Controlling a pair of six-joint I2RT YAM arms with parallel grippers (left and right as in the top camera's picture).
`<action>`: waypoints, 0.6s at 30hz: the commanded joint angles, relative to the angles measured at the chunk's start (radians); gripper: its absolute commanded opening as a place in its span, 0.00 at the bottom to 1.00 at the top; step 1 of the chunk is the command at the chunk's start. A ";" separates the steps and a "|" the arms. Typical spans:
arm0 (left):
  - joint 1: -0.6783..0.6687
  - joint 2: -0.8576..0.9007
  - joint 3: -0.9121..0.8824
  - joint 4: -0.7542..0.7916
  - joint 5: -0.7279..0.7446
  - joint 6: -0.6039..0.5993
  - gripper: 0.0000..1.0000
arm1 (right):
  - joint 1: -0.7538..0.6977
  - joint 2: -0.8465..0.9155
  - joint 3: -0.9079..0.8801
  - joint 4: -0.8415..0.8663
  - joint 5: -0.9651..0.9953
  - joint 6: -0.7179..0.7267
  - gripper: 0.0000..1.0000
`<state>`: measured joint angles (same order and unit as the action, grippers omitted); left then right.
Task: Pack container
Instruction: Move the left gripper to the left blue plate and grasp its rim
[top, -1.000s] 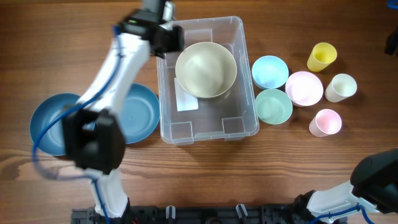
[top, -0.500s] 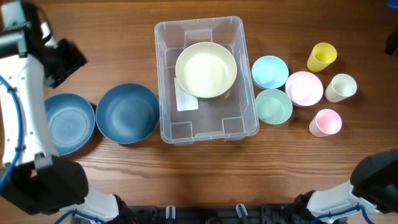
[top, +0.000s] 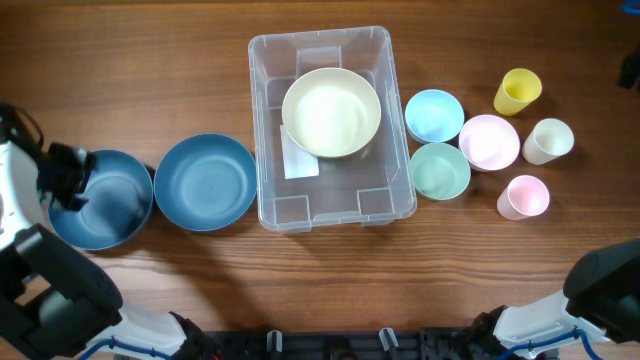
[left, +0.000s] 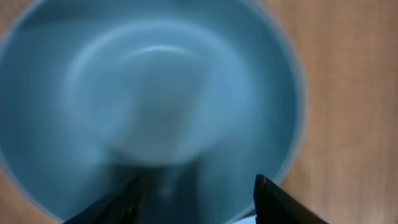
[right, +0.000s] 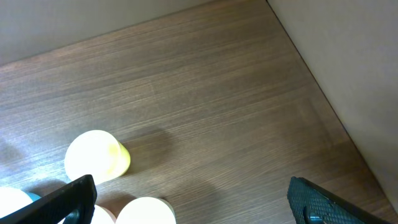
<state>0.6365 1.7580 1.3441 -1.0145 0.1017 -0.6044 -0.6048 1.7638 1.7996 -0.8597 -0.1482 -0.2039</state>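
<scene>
The clear container (top: 335, 192) (rounded corners) holds a cream bowl (top: 331, 111).

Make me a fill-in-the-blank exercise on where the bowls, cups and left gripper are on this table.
1. The cream bowl sits inside the ____.
2. The left gripper hovers over the far-left blue bowl with its jaws ____.
3. The yellow cup, white cup and pink cup stand to the ____ of the container.
Missing words: container; open; right.
</scene>
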 joint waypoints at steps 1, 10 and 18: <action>0.064 0.002 -0.009 -0.047 0.005 -0.032 0.58 | 0.001 0.017 -0.009 0.002 0.014 -0.005 1.00; 0.155 0.002 -0.009 -0.197 -0.080 0.024 0.63 | 0.001 0.017 -0.009 0.002 0.014 -0.006 1.00; 0.180 0.002 -0.010 -0.277 -0.146 0.023 0.63 | 0.001 0.017 -0.009 0.002 0.014 -0.006 1.00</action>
<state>0.8093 1.7580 1.3399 -1.2816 0.0174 -0.5896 -0.6048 1.7638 1.7996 -0.8597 -0.1482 -0.2039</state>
